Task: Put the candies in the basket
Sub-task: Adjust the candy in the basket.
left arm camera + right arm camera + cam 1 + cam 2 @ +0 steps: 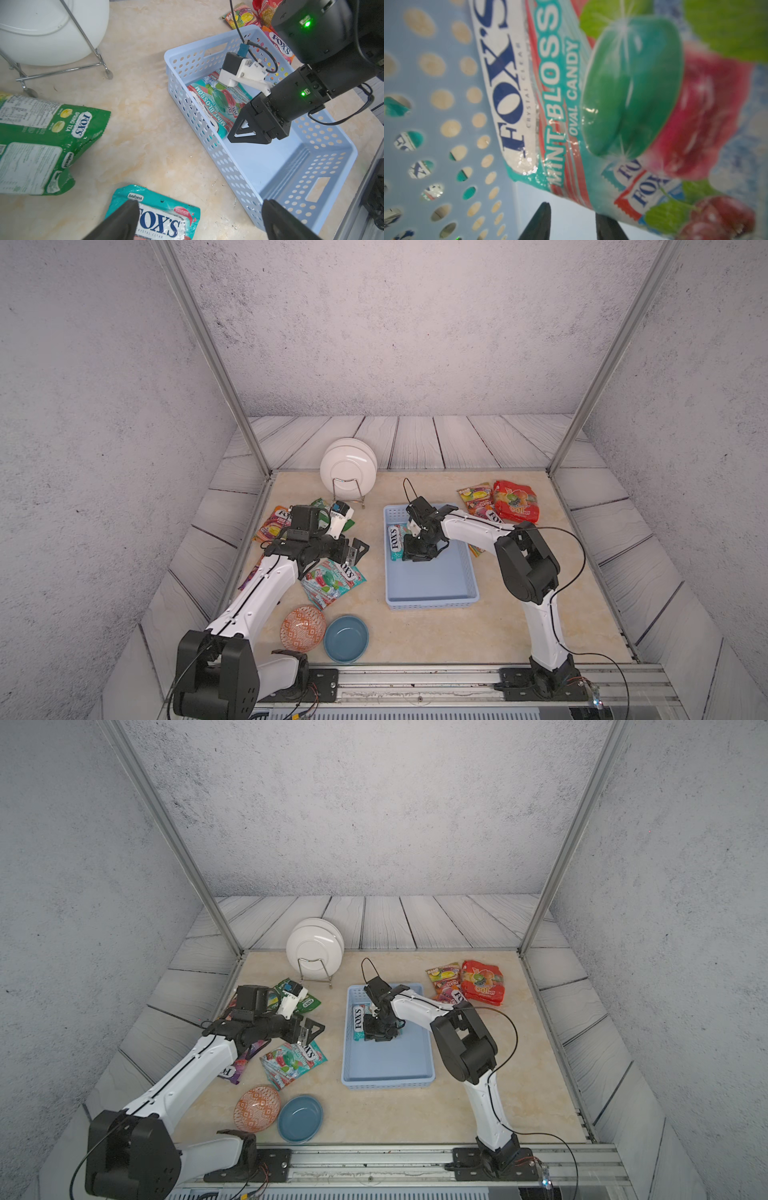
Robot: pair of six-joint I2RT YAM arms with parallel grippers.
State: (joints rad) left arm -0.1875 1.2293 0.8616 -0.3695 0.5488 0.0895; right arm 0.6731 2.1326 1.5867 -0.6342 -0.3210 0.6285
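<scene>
**Right gripper** (572,209): low inside the basket (207,133). The jaws are partly apart with only bare basket floor between them, so they pinch nothing. One fingertip is just beside the edge of the mint bag (631,87). That bag lies flat on the basket floor, along the long wall nearer the left arm.

**Left gripper** (200,205): jaws spread wide and empty, hovering over a teal bag (160,220) on the table (415,635) beside the basket.

**Step in hand, by judgement:** one bag is delivered, and the left arm is poised to pick the next.

**Next move:** a descent onto the teal bag and a pinch on a raised fold or edge, since flat film offers little to grip.

**Outside the basket:**
- a crumpled green bag (41,135)
- a purple bag (232,1069), partly under the left arm
- an orange bag (476,497) and a plump red bag (515,502), well to the right

**Materials and shapes:**
- Bags: glossy, thin, slippery film, lumpy with sweets.
- Basket: rigid light blue plastic, rectangular and shallow, with round-holed walls and slot handles.
</scene>
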